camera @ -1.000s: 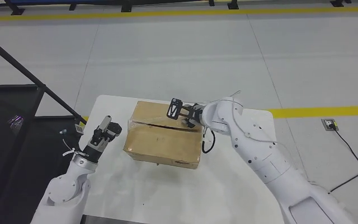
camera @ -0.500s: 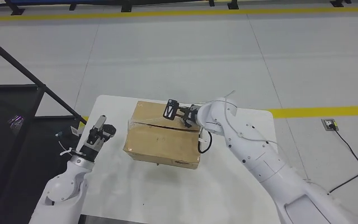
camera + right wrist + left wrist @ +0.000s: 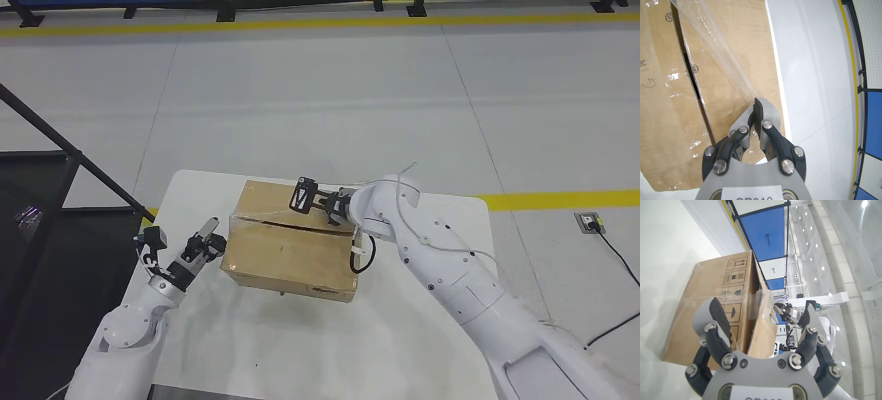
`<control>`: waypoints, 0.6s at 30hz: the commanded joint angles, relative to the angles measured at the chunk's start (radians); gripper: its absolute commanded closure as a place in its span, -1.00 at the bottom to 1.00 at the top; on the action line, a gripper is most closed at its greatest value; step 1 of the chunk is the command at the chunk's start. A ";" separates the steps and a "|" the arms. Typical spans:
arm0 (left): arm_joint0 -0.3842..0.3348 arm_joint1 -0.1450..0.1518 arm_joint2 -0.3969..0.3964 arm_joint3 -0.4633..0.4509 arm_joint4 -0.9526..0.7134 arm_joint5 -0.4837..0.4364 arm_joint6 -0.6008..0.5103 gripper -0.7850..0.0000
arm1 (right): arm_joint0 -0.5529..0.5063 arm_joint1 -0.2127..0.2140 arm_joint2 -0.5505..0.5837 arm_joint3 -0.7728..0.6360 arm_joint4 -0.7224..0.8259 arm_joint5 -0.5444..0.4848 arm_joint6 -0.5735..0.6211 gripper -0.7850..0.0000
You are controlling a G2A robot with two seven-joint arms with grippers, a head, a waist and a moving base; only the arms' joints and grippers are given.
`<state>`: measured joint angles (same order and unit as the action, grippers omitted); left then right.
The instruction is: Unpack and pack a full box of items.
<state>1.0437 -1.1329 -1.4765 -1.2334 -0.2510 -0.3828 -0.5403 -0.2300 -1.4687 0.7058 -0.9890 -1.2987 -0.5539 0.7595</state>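
the table [image 3: 420, 330] carries the cardboard box [image 3: 290, 255] at its middle, flaps down. the left tool [image 3: 762, 308] hangs spread just beside the box's end, gripping nothing. the right tool [image 3: 756, 111], pressed together, pinches a strip of clear tape [image 3: 725, 51] lifted off the lid. likely best: peel low along the seam, with the left tool bracing the box against sliding.

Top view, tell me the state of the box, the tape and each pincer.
Brown cardboard box: flaps down, seam slightly gapped.
Clear plastic tape strip: peeled up off the lid, stretched taut.
Left pincer: open, beside the box's end.
Right pincer: shut on the tape strip.
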 commanded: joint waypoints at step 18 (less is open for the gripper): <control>0.055 0.014 -0.013 -0.061 -0.040 -0.091 -0.184 -1.00 | -0.191 0.076 0.164 -0.335 -0.073 -0.045 0.098 1.00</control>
<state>1.0946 -1.1203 -1.4866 -1.2904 -0.2883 -0.4732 -0.7145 -0.4028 -1.3986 0.8553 -1.2963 -1.3683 -0.5938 0.8429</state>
